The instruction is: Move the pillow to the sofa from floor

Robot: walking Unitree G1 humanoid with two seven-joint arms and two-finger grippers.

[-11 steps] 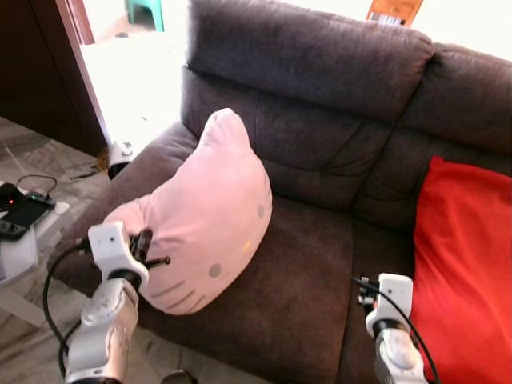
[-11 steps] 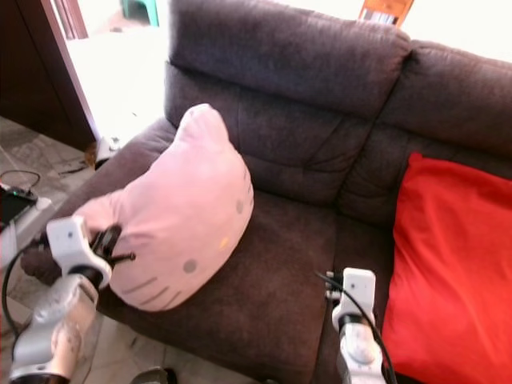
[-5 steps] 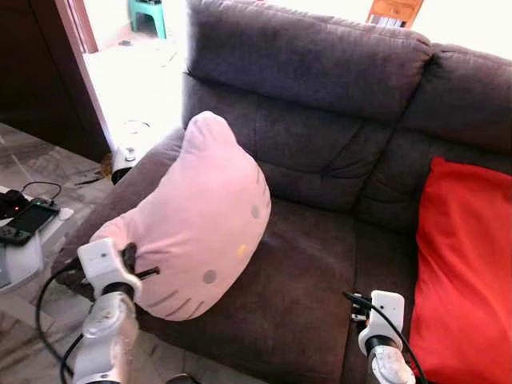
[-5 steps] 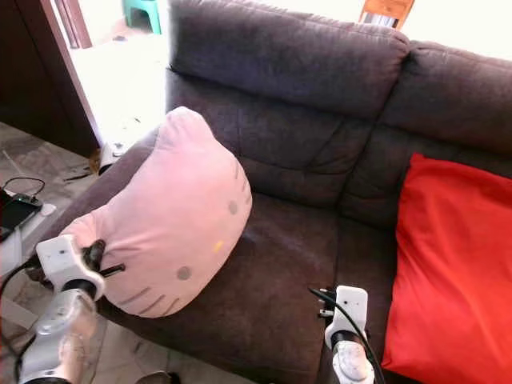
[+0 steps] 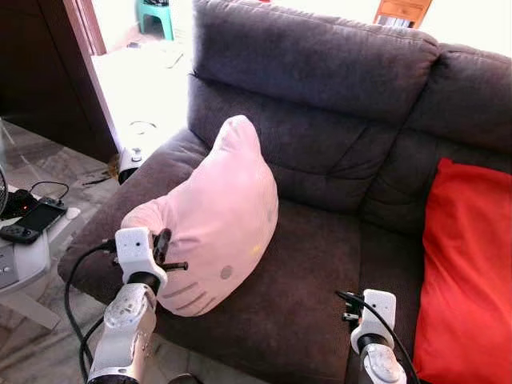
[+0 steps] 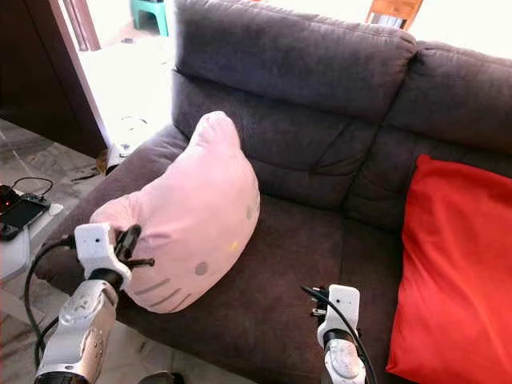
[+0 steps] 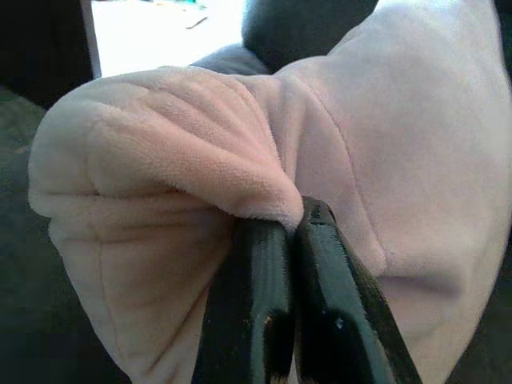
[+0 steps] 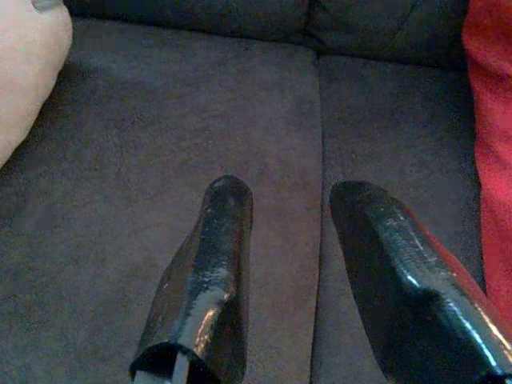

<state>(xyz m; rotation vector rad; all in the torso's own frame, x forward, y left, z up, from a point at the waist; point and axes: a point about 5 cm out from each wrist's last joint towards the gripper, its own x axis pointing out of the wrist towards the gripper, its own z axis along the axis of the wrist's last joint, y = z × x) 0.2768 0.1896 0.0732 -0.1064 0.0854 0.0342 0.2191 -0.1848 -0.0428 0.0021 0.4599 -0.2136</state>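
1. Pillow (image 5: 216,216): pink plush with a stitched face, tilted upright on the left seat of the sofa (image 5: 336,104), its top leaning near the backrest and its lower edge at the seat's front.
2. My left gripper (image 7: 288,228): fingers (image 7: 248,304) clenched together on a bunched fold at the pillow's lower left corner; the arm reaches up from the sofa's front edge.
3. My right gripper (image 8: 284,200): fingers spread apart and holding nothing, hovering over the dark seat cushion near the seam between the two seats, well apart from the pillow.
4. Red cushion (image 5: 468,272): leaning on the right seat of the sofa.
5. Handheld game console: dark, lying with cables on a low white worktop (image 5: 24,268) left of the sofa.
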